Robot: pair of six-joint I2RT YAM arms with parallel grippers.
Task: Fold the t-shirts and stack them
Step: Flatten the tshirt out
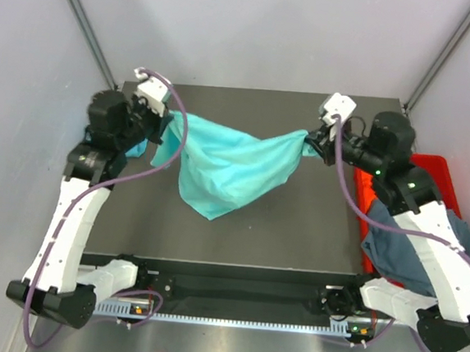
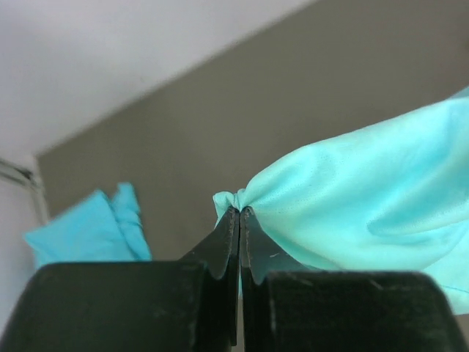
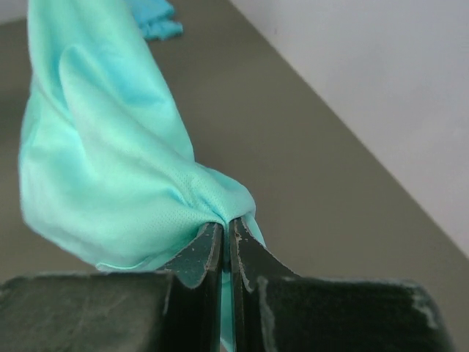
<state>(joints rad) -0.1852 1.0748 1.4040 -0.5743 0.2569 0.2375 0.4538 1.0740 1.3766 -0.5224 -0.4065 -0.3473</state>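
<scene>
Mint-teal cloth is strung between the two arms over the far half of the bench. The mint-teal t-shirt point(image 1: 227, 171) is pinched at one end by the left gripper point(image 2: 239, 213) near the far left corner and at the other by the right gripper point(image 3: 226, 224) near the far right corner. Both pairs of jaws are closed tight on a small bunched tip of fabric.

The middle sags in a loose point toward the centre of the bench point(image 1: 295, 239); whether it touches cannot be told. So little cloth is caught in each pinch that a slip could be caused by any harder pull apart, and the shirt would be dropped crumpled.

The cyan-blue t-shirt point(image 2: 88, 231), lying by the far left corner, could be dragged if the hanging cloth is swept across it. The slate grey-blue t-shirt point(image 1: 406, 249) is draped at the red crate point(image 1: 433, 173) off the right edge.
</scene>
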